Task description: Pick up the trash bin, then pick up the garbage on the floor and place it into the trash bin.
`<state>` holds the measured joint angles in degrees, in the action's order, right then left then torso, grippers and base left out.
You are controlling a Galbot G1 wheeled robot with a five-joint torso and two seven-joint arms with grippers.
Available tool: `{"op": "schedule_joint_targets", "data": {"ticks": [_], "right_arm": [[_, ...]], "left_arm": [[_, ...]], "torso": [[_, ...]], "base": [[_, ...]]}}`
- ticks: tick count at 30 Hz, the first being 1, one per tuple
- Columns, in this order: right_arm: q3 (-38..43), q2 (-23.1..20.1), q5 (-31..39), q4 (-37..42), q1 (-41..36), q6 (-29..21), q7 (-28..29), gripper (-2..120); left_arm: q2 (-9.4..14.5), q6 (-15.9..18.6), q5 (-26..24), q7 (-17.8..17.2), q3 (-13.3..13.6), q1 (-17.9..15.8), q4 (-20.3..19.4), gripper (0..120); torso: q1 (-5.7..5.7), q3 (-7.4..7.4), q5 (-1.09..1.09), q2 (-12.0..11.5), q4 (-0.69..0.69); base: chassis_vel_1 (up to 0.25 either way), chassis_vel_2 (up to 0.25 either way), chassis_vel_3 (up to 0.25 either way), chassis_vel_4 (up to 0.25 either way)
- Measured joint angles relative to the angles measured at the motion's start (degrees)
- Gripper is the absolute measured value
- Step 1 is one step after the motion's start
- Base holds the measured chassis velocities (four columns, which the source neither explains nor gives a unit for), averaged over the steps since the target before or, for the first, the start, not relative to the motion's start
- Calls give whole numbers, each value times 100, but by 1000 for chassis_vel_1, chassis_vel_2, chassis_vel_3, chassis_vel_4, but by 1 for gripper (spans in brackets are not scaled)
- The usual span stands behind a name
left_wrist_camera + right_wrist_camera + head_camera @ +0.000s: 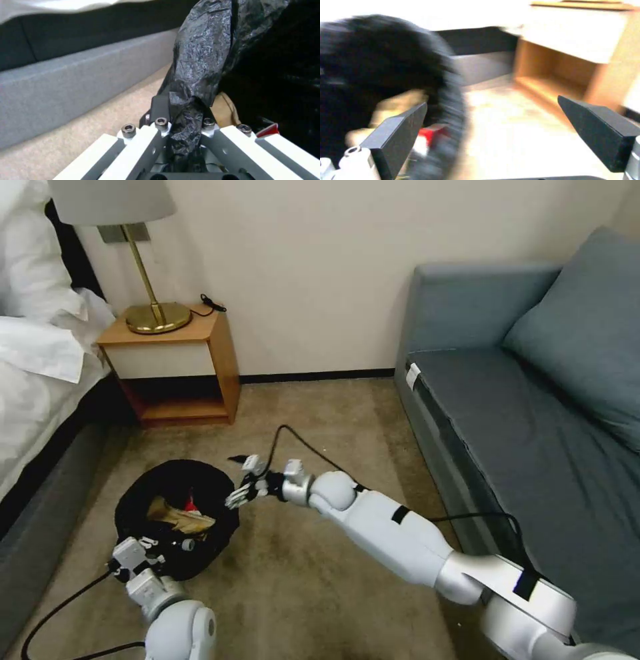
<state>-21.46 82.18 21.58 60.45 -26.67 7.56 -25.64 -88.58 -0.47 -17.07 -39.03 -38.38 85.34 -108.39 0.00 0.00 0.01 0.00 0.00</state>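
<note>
Black bag plastic at the trash bin point(175, 517) rim is pinched in the left claw point(181, 117), the bin low over the carpet point(320, 580) near the bed point(40, 380), garbage point(179, 519) inside. Right claw point(248, 481), jaws wide and empty, hangs at the rim's far side; I'd keep the left pinch firm and the bin level.

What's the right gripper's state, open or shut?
Open: the right gripper has its dark fingers spread wide beside the trash bin rim, nothing between them.

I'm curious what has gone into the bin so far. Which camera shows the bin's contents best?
The head view: it looks down into the trash bin, showing a tan piece and something red inside. The left wrist view shows the left hand shut on the bin's black bag. The right wrist view shows the bin blurred beside the open right hand.
</note>
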Motion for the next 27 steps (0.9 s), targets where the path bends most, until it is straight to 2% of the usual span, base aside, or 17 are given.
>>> {"op": "schedule_joint_targets", "data": {"ticks": [2, 4, 5, 6, 8, 9, 10, 12, 13, 16, 17, 20, 27], "right_arm": [[163, 23, -79, -85, -16, 29, 11, 100], [642, 48, -247, -299, -65, 90, 63, 100], [687, 44, -258, -314, -69, 95, 71, 100], [850, 17, -305, -353, -91, 111, 126, 100], [872, 12, -312, -357, -94, 114, 137, 100], [1106, -39, -404, -371, -156, 124, 225, 100], [1106, -39, -404, -371, -156, 124, 225, 100], [1281, -44, -492, -372, -241, 125, 277, 100], [1281, -44, -492, -372, -241, 125, 277, 100], [1353, 22, -576, -367, -303, 124, 344, 100], [1353, 22, -576, -367, -303, 124, 344, 100], [1354, 143, -701, -325, -330, 121, 445, 100], [1311, 169, -807, -259, -319, 119, 478, 100]], "left_arm": [[11, 70, -149, -17, -6, -15, -63, 3], [68, 307, -834, -105, -23, -99, -279, 3], [78, 351, -1005, -136, -33, -115, -317, 3], [101, 491, -1496, -254, -58, -164, -401, 3], [103, 514, -1573, -274, -62, -172, -410, 3], [110, 698, -2450, -512, -97, -257, -445, 3], [110, 698, -2450, -512, -97, -257, -445, 3], [121, 776, -3249, -735, -142, -253, -447, 3], [121, 776, -3249, -735, -142, -253, -447, 3], [126, 808, -3902, -1053, -219, -192, -504, 3], [126, 808, -3902, -1053, -219, -192, -504, 3], [122, 807, -4579, -1479, -411, -130, -743, 3], [287, 797, -4629, -1954, -782, -79, -776, 3]], "torso": [[0, 0, 0, 0, 0], [0, 0, 0, 0, 0], [0, 0, 0, 0, 0], [0, 0, 1, 0, -1], [0, 0, 1, 0, 0], [0, 0, -2, 0, -1], [0, 0, -2, 0, -1], [0, 0, -2, 0, -2], [0, 0, -2, 0, -2], [0, 0, -2, 0, -1], [0, 0, -2, 0, -1], [0, 0, -1, 0, 1], [0, 0, -2, 0, 1]], "base": [[0, 0, 0, 0], [0, 0, 0, 0], [0, 0, 0, 0], [0, 0, 0, 0], [0, 0, 0, 0], [0, 0, 0, 0], [0, 0, 0, 0], [0, 0, 0, 0], [0, 0, 0, 0], [0, 0, 0, 0], [0, 0, 0, 0], [0, 0, 0, 0], [0, 0, 0, 0]]}}
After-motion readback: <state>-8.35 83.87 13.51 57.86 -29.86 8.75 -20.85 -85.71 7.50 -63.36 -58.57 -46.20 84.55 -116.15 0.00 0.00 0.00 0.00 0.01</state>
